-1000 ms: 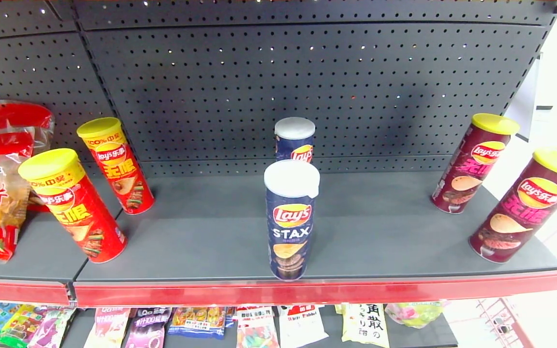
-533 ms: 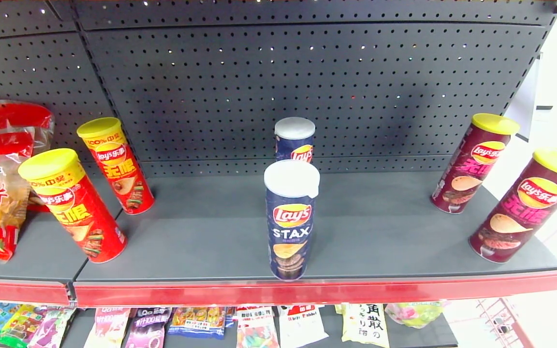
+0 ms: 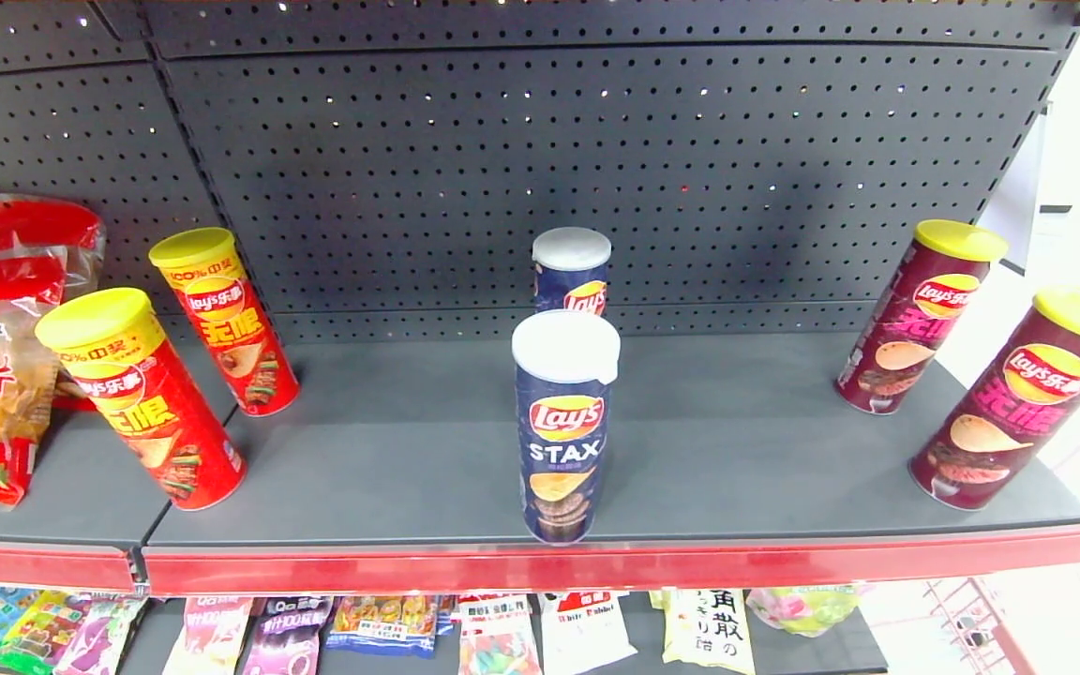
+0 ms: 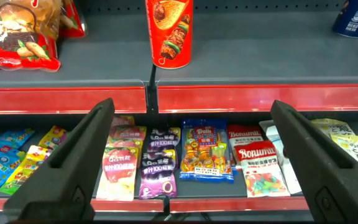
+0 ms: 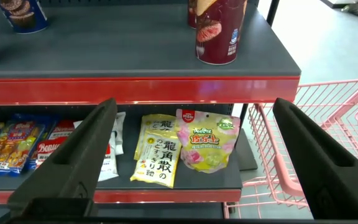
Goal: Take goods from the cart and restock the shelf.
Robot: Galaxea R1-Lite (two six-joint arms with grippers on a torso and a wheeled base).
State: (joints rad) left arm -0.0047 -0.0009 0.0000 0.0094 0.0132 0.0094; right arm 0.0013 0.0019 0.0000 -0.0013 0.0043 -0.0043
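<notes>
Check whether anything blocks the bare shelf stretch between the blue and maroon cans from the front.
Nothing visible does. The shelf lies bare between the front blue can and the front maroon can, open along its red edge.

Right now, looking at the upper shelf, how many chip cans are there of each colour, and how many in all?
Red cans: 2
Blue cans: 2
Maroon cans: 2
Total: 6
</notes>
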